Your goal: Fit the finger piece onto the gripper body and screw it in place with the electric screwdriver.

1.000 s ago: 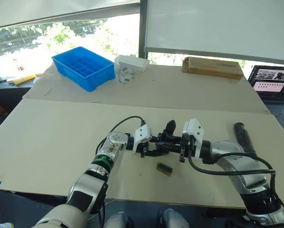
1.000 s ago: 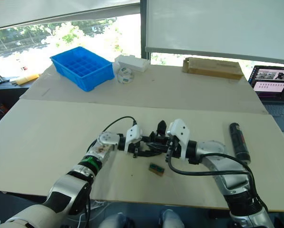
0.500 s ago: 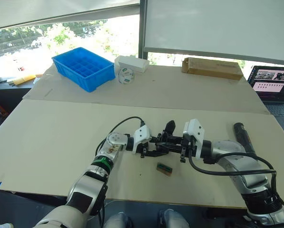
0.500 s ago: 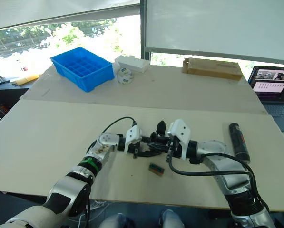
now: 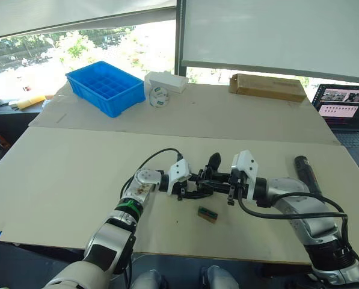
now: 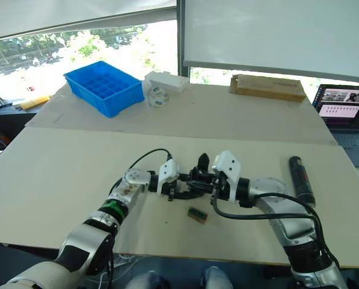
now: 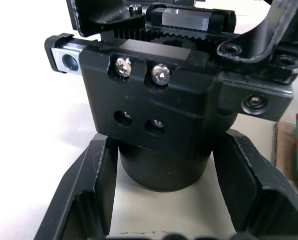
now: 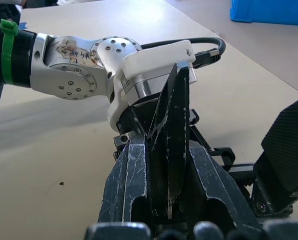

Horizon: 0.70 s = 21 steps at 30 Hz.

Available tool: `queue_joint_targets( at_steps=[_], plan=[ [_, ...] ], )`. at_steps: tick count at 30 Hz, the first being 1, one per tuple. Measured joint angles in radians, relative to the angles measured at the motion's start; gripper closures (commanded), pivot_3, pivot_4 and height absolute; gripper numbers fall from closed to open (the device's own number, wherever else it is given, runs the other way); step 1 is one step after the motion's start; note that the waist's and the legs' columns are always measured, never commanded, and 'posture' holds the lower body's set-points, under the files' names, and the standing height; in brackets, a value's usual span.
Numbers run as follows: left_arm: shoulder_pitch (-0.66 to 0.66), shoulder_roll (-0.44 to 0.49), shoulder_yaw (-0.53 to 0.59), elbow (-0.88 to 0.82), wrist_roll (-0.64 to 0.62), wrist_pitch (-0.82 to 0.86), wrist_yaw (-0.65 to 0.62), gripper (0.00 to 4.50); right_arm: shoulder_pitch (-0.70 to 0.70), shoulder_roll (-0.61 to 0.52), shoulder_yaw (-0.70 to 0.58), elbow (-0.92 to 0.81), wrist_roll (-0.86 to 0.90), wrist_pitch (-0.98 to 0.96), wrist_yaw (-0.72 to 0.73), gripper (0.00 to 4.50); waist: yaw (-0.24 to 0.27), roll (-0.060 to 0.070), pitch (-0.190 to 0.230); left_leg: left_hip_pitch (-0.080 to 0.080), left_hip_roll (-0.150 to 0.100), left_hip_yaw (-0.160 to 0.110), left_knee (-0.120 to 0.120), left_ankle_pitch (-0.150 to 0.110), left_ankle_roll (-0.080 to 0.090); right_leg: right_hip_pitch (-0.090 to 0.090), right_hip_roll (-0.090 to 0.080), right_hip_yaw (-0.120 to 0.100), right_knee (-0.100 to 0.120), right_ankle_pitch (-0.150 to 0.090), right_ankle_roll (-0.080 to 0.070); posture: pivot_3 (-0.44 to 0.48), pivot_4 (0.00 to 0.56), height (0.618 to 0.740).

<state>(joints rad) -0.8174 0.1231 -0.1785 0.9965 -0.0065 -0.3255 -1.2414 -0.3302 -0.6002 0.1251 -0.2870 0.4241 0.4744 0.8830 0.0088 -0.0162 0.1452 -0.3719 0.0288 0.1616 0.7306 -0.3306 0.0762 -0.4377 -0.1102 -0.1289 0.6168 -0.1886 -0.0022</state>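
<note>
- While the two grippers meet near the table's (image 5: 59,180) front edge, the left gripper (image 7: 161,200) is clamped around the round base of the gripper body (image 7: 158,115), which stands on the table.
- The right gripper (image 8: 166,200) is closed on the finger piece (image 8: 172,125), held against the body's top.
- The screwdriver (image 5: 305,171) lies near the table's right edge, well apart.
- A small green-and-brown block (image 5: 207,214) lies just in front of the grippers.

Gripper body (image 7: 158,105) base partly hidden by left hand (image 7: 163,200) fingers.
</note>
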Motion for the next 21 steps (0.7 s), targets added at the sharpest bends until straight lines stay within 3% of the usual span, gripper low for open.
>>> queue_joint_targets(
  at_steps=[21],
  plan=[
    [0.008,0.004,-0.011,-0.002,0.000,0.005,0.011,2.22,-0.060,-0.036,0.037,0.013,0.003,0.130,0.010,4.09,-0.003,-0.001,-0.013,0.002,0.001,-0.001,-0.001,0.000,0.000,0.001,-0.003,0.000,0.000,0.000,-0.001,0.000,0.150,0.740]
  ],
)
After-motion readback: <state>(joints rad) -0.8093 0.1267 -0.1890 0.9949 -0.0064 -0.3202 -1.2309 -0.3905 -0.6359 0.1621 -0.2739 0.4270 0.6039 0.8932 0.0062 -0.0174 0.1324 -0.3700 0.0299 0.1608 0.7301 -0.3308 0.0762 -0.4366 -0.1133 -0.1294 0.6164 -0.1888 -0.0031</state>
